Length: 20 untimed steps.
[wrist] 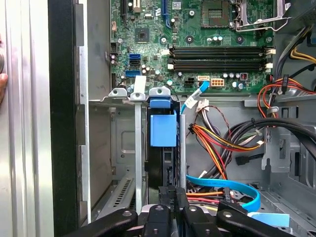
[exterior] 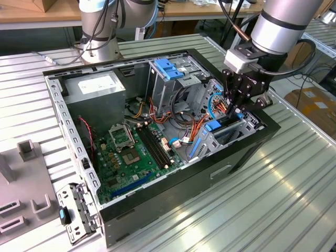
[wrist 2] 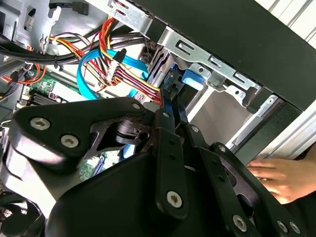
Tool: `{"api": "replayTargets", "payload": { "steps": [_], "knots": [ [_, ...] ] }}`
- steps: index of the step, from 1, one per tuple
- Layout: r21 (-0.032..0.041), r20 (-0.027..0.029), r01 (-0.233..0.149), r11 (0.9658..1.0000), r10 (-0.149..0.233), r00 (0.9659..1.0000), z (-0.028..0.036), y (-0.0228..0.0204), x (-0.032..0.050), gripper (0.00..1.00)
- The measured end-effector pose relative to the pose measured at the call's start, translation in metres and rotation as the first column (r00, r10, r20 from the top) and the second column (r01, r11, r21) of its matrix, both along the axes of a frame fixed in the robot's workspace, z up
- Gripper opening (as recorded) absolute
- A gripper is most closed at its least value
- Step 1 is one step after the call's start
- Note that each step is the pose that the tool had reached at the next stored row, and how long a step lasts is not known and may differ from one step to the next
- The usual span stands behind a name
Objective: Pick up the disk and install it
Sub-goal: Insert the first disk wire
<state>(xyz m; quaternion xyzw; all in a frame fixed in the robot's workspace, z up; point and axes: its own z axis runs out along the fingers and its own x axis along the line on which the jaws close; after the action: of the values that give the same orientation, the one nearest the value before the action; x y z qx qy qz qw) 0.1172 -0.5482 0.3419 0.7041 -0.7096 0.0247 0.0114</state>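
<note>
The disk stands on edge in the low drive bay at the case's front, between two metal rails. Its bright blue carrier tab faces the motherboard, and the blue end also appears in the second wrist view. My gripper reaches down into that bay at the disk's other end. In both wrist views the gripper has its thin fingers pressed close together right at the disk's dark end. I cannot tell if anything thin sits between them.
The open computer case lies on a ribbed metal table. Orange and blue cables crowd the space beside the bay. A tall drive cage with a blue latch rises behind. A person's hand is off to the side, away from the case.
</note>
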Motion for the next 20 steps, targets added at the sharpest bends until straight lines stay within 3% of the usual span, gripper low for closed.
{"api": "replayTargets", "payload": {
  "steps": [1, 2, 4, 7, 11, 20],
  "knots": [
    [-0.0001, 0.0001, 0.000, 1.0000, 0.000, 1.0000, 0.0008, 0.0000, 0.0000, 0.17],
    [0.0000, 0.0001, 0.000, 1.0000, 0.000, 1.0000, 0.0024, 0.0000, 0.0000, 0.24],
    [-0.0002, 0.0001, 0.000, 1.0000, 0.000, 1.0000, 0.0071, 0.0000, 0.0000, 0.24],
    [0.0002, 0.0001, 0.000, 1.0000, 0.000, 1.0000, 0.0073, 0.0000, 0.0000, 0.24],
    [0.0000, 0.0001, 0.000, 1.0000, 0.000, 1.0000, 0.0077, 0.0000, 0.0000, 0.11],
    [-0.0001, 0.0001, 0.000, 1.0000, 0.000, 1.0000, 0.0082, 0.0000, 0.0000, 0.11]
  ]
}}
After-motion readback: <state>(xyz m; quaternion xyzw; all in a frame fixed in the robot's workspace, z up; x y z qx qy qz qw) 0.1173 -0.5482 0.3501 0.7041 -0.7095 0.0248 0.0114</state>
